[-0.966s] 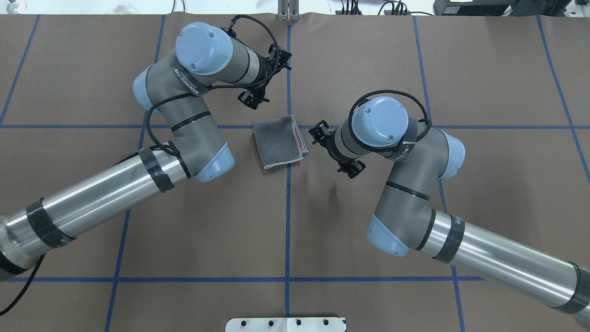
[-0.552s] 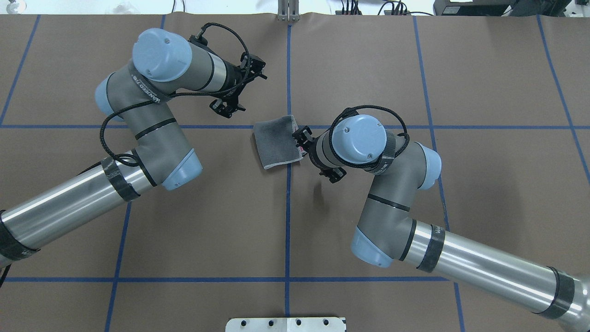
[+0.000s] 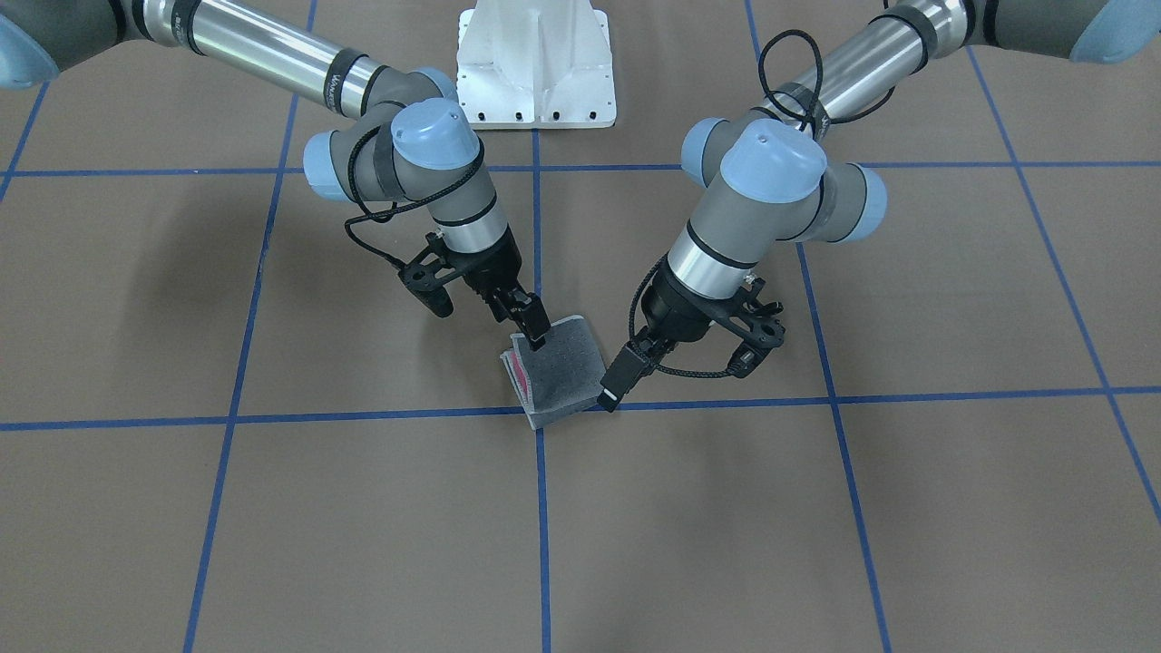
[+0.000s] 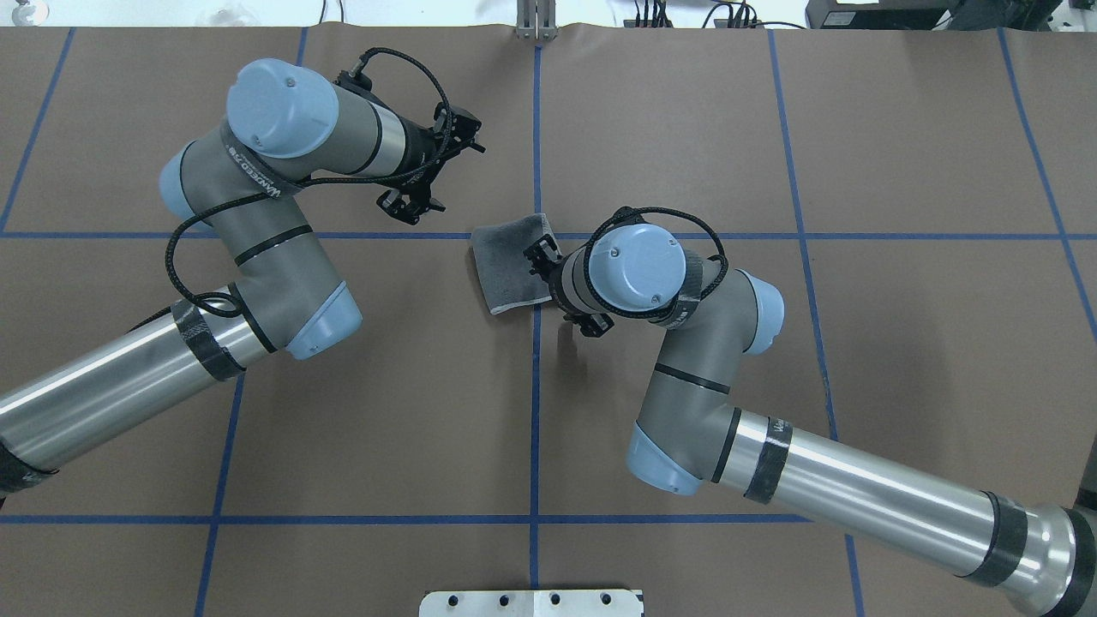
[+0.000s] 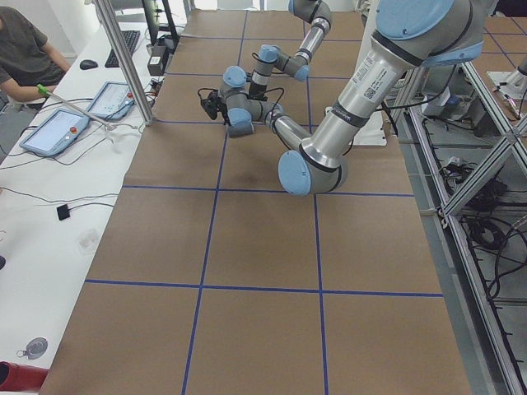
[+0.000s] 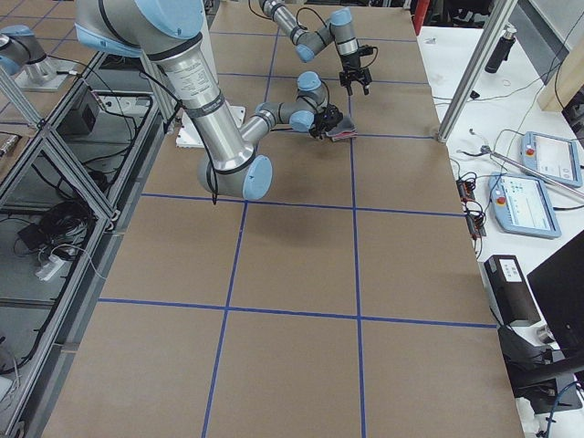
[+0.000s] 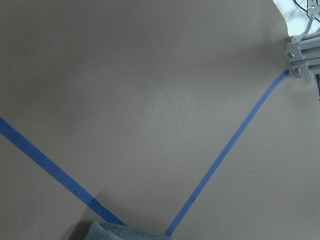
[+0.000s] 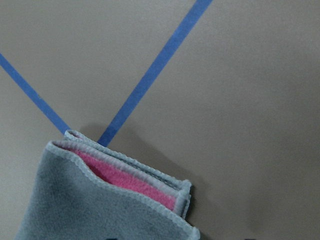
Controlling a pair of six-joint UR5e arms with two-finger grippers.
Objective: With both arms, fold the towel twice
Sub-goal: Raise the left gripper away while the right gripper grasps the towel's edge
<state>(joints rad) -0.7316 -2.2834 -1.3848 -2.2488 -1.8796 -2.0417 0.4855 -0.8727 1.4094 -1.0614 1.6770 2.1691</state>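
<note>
Now, at mid-table, my right pincer [image 3: 488, 322] stands spread wide and grips nothing. One of its fingers [image 3: 533, 328] sets its tip on the edge of the towel [image 4: 510, 267] nearest my right side, and the other hangs over bare table. My left pincer [image 4: 440, 174], also apart and empty, hangs off the towel's far left corner; whether it touches the cloth, I cannot tell from these angles.

The towel lies folded into a small packet, dark grey outward. Pink shows between the layers along the light hemmed edge on my right. It sits at the crossing of two blue tape lines [image 4: 536, 411] on the brown table [image 4: 900, 360].

Off one end of the table, a person [image 5: 25, 45] sits at a white desk beside two tablets [image 5: 56, 132].
</note>
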